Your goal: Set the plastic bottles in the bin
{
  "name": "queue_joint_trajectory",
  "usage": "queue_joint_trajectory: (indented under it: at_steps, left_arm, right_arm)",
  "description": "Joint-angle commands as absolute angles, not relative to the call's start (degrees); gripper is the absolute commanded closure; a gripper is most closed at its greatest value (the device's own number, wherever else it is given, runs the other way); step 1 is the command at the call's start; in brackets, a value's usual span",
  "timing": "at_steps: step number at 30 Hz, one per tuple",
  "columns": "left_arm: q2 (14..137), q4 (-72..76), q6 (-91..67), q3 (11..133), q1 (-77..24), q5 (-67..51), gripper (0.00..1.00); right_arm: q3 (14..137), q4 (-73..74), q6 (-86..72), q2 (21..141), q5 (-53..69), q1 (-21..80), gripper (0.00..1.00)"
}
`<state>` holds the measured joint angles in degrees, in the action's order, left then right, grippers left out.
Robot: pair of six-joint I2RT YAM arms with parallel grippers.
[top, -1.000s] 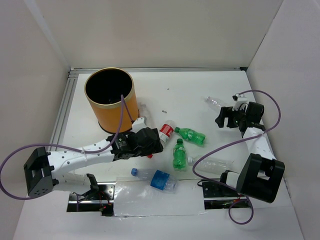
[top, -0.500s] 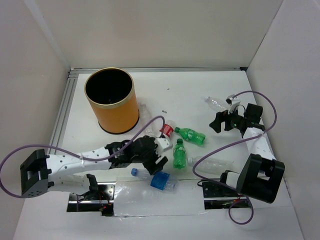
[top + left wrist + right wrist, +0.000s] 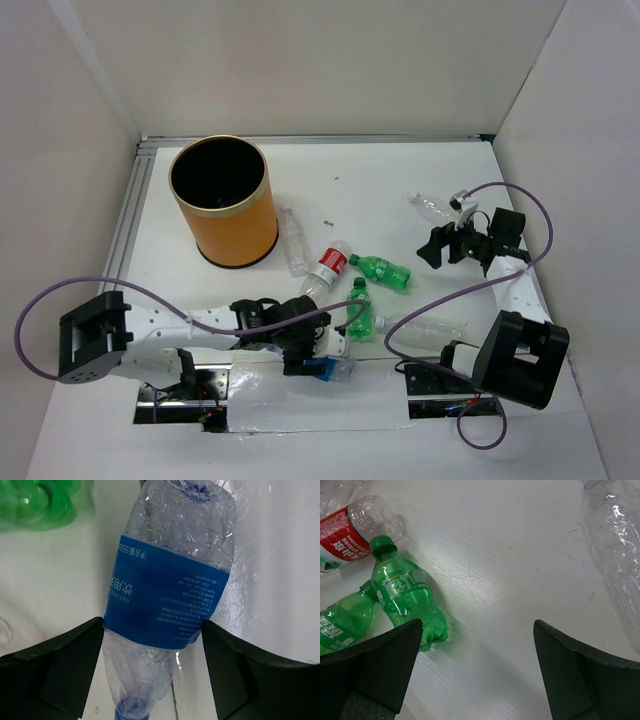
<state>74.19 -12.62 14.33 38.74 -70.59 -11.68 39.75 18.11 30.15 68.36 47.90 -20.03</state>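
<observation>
The orange bin (image 3: 222,200) stands at the back left. A clear bottle with a blue label (image 3: 170,600) lies near the front edge (image 3: 330,369). My left gripper (image 3: 318,352) (image 3: 152,630) is open astride it, its fingers close against both sides of the label. Further plastic bottles lie between the arms: a red-labelled one (image 3: 325,268) (image 3: 355,527), two green ones (image 3: 383,270) (image 3: 357,308) (image 3: 407,602), and a clear one (image 3: 293,240). My right gripper (image 3: 440,245) (image 3: 477,630) hangs open over bare table with nothing between its fingers.
A clear bottle (image 3: 432,207) (image 3: 617,555) lies just behind the right gripper. Another clear one (image 3: 425,327) lies by the right arm's base. A sheet of clear plastic (image 3: 300,395) is taped at the near edge. White walls enclose the table.
The left arm swung from beside the bin to the near edge and came down over the blue-labelled bottle. The right gripper shifted slightly to the left.
</observation>
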Motion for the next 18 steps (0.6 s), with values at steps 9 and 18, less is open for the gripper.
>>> queue_joint_trajectory:
  at_steps: [9, 18]
  left_arm:
    - [84.3, -1.8, 22.0, 39.8, -70.9, -10.9, 0.51]
    - [82.9, -3.3, 19.6, 41.2, -70.9, -9.8, 1.0]
  right_arm:
    - [38.9, 19.2, 32.3, 67.4, 50.2, -20.1, 0.03]
    - [39.4, 22.9, 37.4, 67.4, 56.2, -20.1, 0.51]
